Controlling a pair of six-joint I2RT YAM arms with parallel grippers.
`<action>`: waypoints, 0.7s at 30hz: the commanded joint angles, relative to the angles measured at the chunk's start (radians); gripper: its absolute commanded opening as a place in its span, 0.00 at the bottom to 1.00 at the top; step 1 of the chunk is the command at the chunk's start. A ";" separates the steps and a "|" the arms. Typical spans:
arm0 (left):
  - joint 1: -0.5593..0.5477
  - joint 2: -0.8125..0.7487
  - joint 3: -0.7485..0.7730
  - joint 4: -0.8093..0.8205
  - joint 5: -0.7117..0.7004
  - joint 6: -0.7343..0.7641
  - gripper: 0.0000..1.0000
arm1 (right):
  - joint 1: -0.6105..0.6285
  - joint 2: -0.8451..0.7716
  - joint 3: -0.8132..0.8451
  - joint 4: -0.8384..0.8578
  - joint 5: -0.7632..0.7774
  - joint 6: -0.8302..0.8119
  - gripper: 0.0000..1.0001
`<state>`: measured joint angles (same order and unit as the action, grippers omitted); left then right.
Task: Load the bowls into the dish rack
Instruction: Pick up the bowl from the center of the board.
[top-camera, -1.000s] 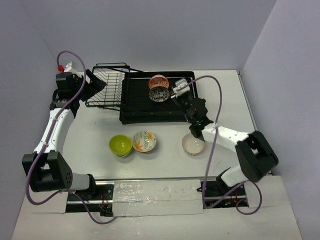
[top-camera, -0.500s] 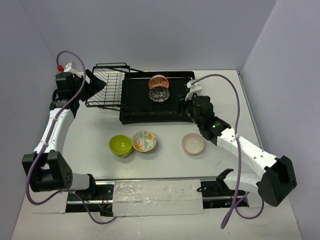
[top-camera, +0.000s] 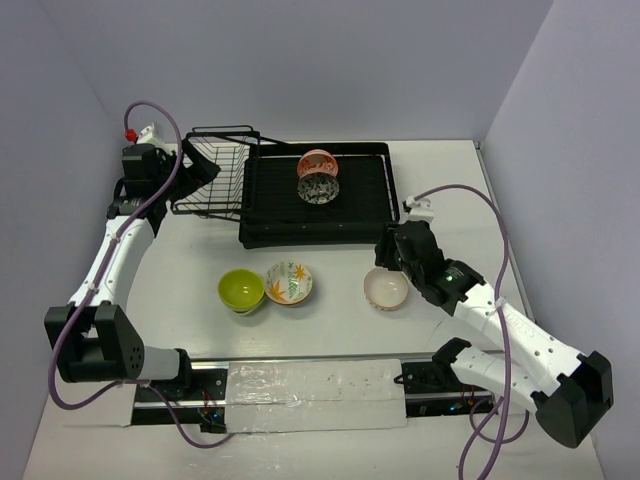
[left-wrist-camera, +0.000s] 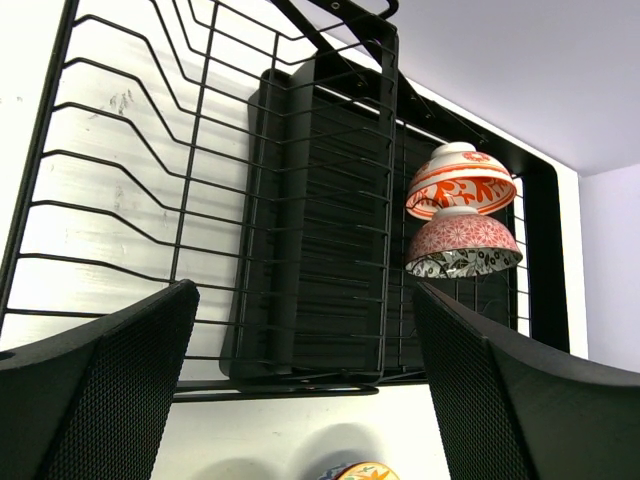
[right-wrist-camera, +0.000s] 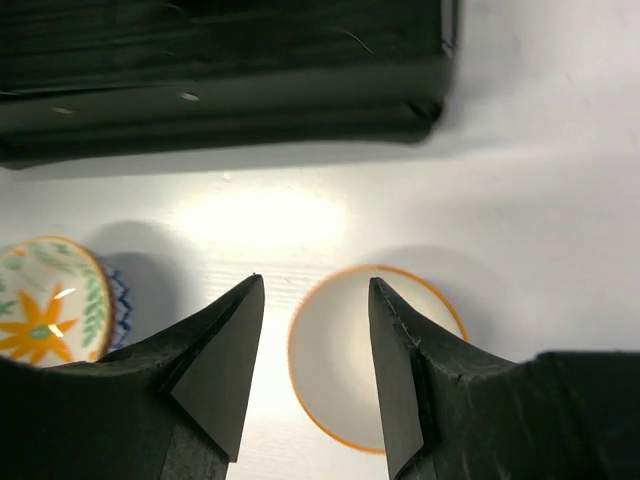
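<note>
The right gripper (right-wrist-camera: 315, 285) hung over the cream bowl (right-wrist-camera: 335, 365), pincer released and empty, near the table's (top-camera: 180, 280) right edge by the dish rack (top-camera: 300, 215) (two patterned bowls (top-camera: 319, 188) already inside). Pickup seemed in hand: lower, straddle the rim, close. The left gripper (left-wrist-camera: 305, 290) gaped empty toward the far left corner.

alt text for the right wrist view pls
The right pincer hangs open over a cream bowl with an orange rim on the white table. A leaf-patterned bowl sits at the left edge, and the black rack runs across the top.
</note>
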<state>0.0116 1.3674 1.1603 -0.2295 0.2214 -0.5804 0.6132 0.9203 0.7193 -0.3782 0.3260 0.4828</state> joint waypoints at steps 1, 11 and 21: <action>-0.004 -0.018 0.012 0.019 -0.011 0.016 0.93 | 0.003 -0.017 -0.011 -0.126 0.105 0.126 0.54; -0.004 -0.002 0.007 0.033 0.027 -0.001 0.94 | -0.026 -0.020 -0.087 -0.218 0.110 0.218 0.58; -0.004 0.001 0.006 0.029 0.016 0.002 0.94 | -0.039 -0.029 -0.113 -0.283 0.171 0.344 0.62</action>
<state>0.0078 1.3735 1.1603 -0.2295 0.2314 -0.5846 0.5850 0.8921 0.6239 -0.6403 0.4500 0.7689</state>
